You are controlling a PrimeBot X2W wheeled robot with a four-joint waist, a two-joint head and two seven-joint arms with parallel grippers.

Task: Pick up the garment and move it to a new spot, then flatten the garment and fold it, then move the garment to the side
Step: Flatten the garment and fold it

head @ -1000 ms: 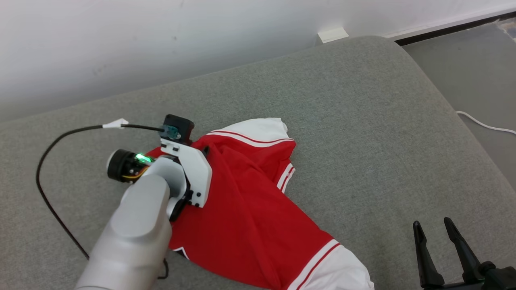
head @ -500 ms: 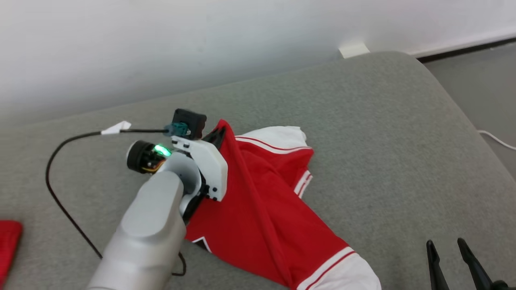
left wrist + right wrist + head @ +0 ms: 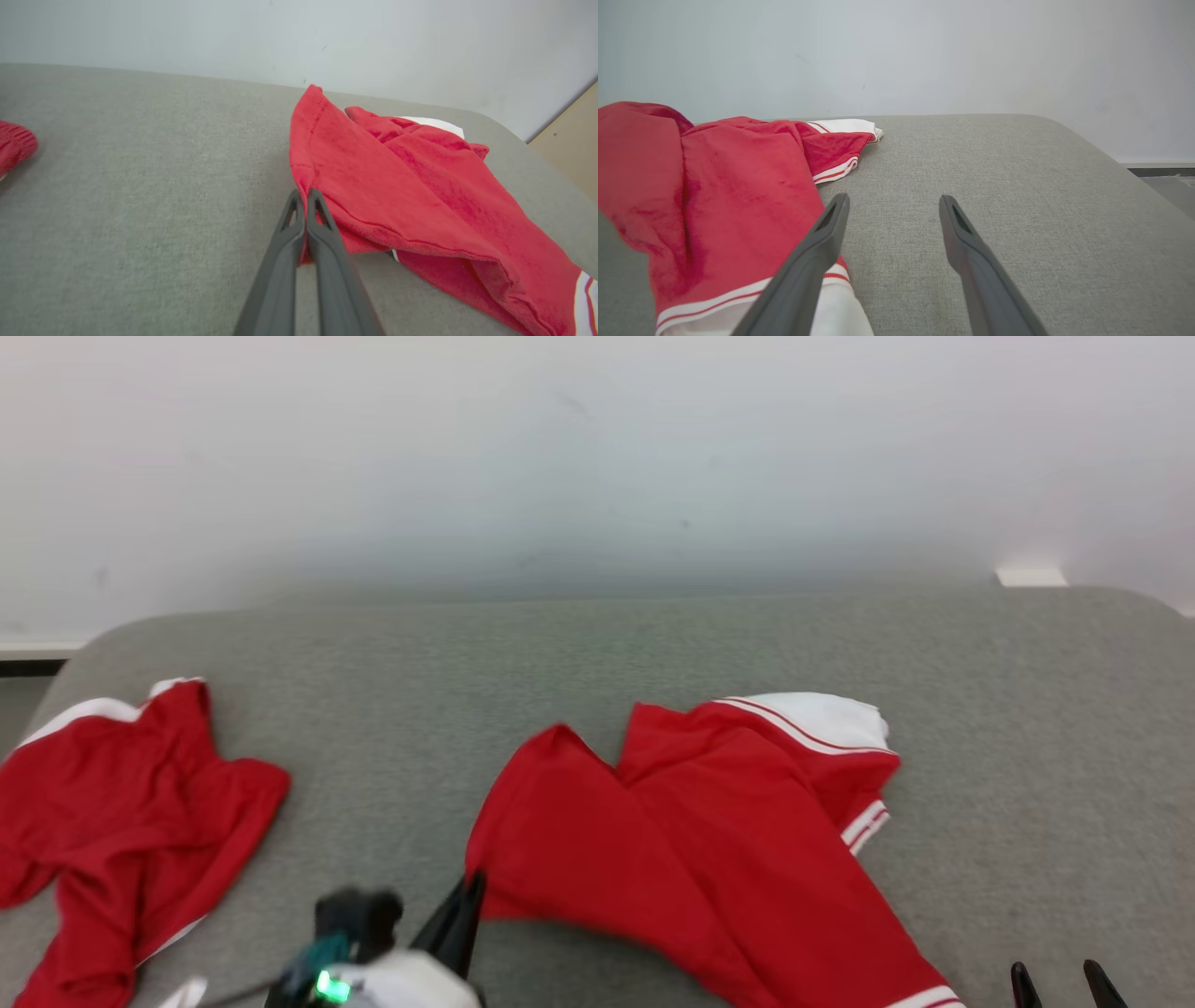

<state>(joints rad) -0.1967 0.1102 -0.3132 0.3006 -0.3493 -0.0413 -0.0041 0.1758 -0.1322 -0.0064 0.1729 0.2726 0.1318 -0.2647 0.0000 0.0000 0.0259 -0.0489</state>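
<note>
red garment (image 3: 709, 840), white striped cuffs (image 3: 822, 719), rumpled, corner pinched in left jaws

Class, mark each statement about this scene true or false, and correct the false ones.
1. The left gripper is shut on the garment's edge. True.
2. The right gripper holds the garment. False: it is open over the cushion, holding nothing.
3. A second red garment lies on the cushion. True.
4. The garment is plain red all over. False: it has white bands with red stripes.
</note>
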